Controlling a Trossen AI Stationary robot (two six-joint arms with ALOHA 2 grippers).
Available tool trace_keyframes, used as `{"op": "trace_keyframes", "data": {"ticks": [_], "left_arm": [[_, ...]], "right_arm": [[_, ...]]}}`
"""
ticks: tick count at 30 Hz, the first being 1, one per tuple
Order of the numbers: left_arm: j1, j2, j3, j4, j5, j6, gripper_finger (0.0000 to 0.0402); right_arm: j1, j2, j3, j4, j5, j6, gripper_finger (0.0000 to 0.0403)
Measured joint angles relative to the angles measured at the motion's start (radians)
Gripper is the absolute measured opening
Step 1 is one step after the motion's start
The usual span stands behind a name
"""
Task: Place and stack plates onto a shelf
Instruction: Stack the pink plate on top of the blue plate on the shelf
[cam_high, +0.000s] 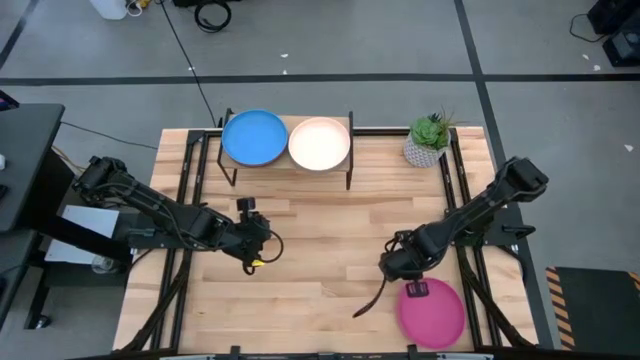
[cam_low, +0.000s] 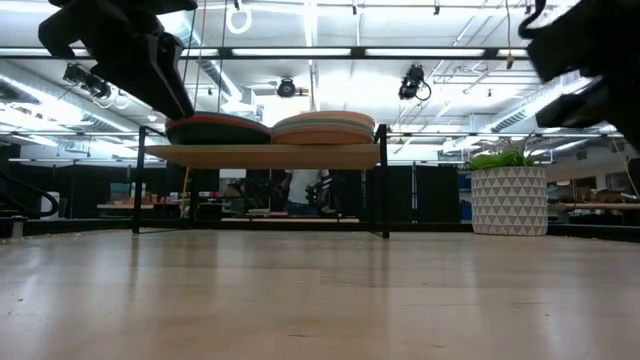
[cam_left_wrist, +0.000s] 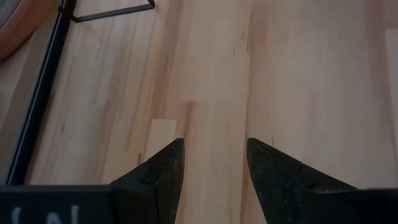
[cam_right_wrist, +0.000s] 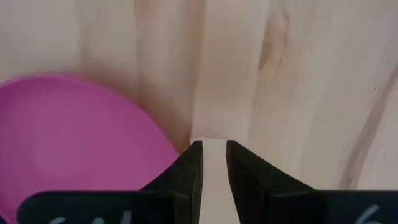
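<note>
The shelf (cam_high: 287, 165) stands at the table's far edge and carries two stacks of plates. A blue plate (cam_high: 256, 137) tops the left stack and a cream plate (cam_high: 319, 143) the right one. In the low view the stacks (cam_low: 270, 128) rest on the shelf board (cam_low: 260, 155). A magenta plate (cam_high: 432, 312) lies flat on the table near its near right corner. My right gripper (cam_right_wrist: 213, 152) hovers over bare wood just beside this plate's rim (cam_right_wrist: 155, 134), its fingers a narrow gap apart. My left gripper (cam_left_wrist: 214, 149) is open over bare table, left of centre.
A potted plant in a white patterned pot (cam_high: 428, 140) stands right of the shelf at the far edge. Black rails (cam_high: 185, 190) run along both sides of the table. Bare slatted wood (cam_high: 320, 240) lies between the two grippers.
</note>
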Motion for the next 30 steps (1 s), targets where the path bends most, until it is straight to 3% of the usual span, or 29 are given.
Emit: {"op": "trace_keyframes", "data": {"ticks": [9, 14, 17, 23, 30], "left_arm": [[0.0, 0.0, 0.0, 0.013, -0.01, 0.015, 0.018], [0.001, 0.0, 0.0, 0.122, -0.145, 0.184, 0.018], [0.019, 0.0, 0.0, 0.23, -0.17, 0.319, 0.018], [0.116, 0.0, 0.0, 0.362, -0.051, 0.532, 0.018], [0.215, 0.0, 0.0, 0.37, 0.046, 0.596, 0.018]], "right_arm": [[0.035, 0.104, 0.0, 0.06, 0.103, 0.082, 0.0079], [0.078, 0.117, -0.008, 0.055, 0.153, 0.11, 0.0097], [0.097, 0.092, -0.025, 0.043, 0.14, 0.172, 0.0117], [0.154, 0.012, -0.025, 0.031, 0.129, 0.294, 0.0154], [0.235, 0.008, -0.066, 0.036, 0.117, 0.395, 0.0154]]}}
